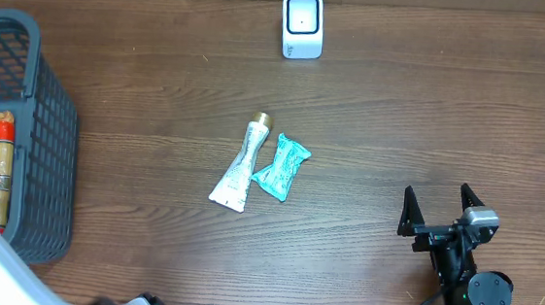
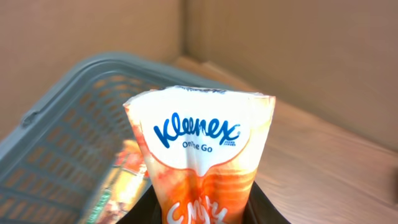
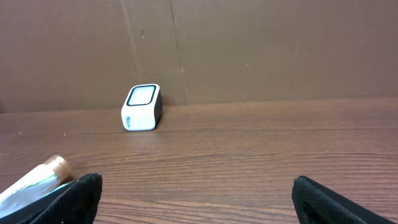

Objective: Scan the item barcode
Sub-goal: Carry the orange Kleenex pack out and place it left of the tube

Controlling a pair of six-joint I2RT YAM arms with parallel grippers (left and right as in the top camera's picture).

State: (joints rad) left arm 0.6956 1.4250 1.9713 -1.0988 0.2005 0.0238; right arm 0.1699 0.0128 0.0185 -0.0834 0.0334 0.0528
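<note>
Kleenex pack (image 2: 199,134) pinched at its lower end by the left gripper (image 2: 200,208), with the basket (image 2: 59,149) behind and below it
Soft film pack of tissues: light, squashy and a little slick, so it crumples under the jaws, as its waisted lower half shows, and could swivel or slip if swung fast; a hold across the flat middle looks steadier, and the barcode face, not visible here, must stay clear of the fingers. Scanner (image 1: 302,24) stands at the far edge of the table (image 1: 403,104), well apart from the basket. Right gripper (image 1: 438,197) sits wide open and empty at front right; 1 tube (image 1: 240,165) and 1 teal packet (image 1: 282,167) lie side by side mid-table
</note>
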